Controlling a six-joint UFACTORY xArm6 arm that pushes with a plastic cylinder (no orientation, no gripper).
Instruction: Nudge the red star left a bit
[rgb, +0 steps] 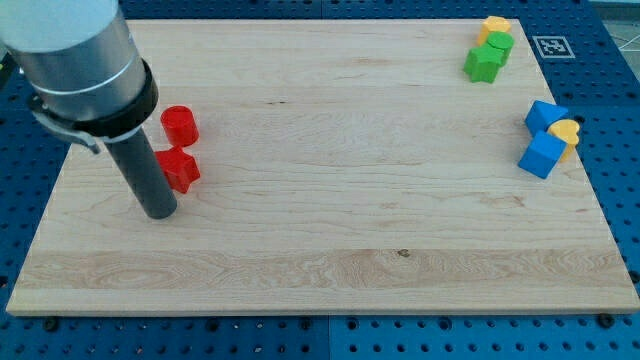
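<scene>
- A pale wooden surface (330, 230) fills most of the view, lying on a blue pegboard base (620, 120) dotted with holes.
- A thick grey arm segment enters from the view's top left and narrows to a straight dark rod. There is no hand on this arm, so nothing opens, closes or grips.
- The rod's lower end, the tip (160, 214), rests on the surface near the view's left edge.
- The red star (181, 168) sits just to the view's right of the rod, touching or nearly touching its side, slightly above the tip.
- A red cylinder (180, 124) stands just above the star, close to it; whether they touch cannot be told.
- Far off at the view's top right, a yellow block (495, 25), a green cylinder (500, 43) and a green star-like block (483, 63) huddle together.
- Lower on the right edge, a blue block (545, 116), a yellow heart-shaped block (566, 133) and a blue cube (541, 155) form another tight cluster.
- A small black-and-white marker tag (553, 46) lies just beyond the surface's top right corner.
</scene>
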